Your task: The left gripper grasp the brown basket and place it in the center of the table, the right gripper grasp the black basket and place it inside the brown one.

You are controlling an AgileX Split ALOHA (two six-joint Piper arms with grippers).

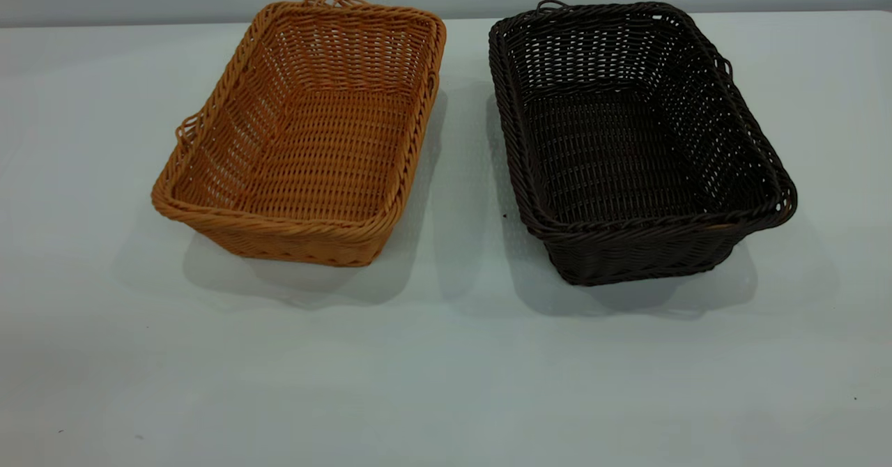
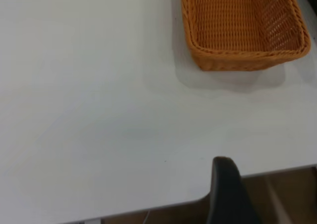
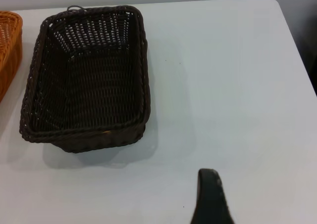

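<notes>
The brown basket (image 1: 300,139) stands empty on the table (image 1: 446,369) at the left of the exterior view. The black basket (image 1: 627,153) stands empty beside it at the right, with a gap between them. Neither gripper shows in the exterior view. In the left wrist view a dark part of my left gripper (image 2: 227,189) hangs over the table's edge, well away from the brown basket (image 2: 242,26). In the right wrist view a dark part of my right gripper (image 3: 210,194) is above bare table, apart from the black basket (image 3: 86,85).
A grey wall runs behind the table's far edge (image 1: 446,15). In the left wrist view the table's edge (image 2: 148,206) runs close to my gripper, with brown floor beyond. A side edge of the table (image 3: 297,50) shows in the right wrist view.
</notes>
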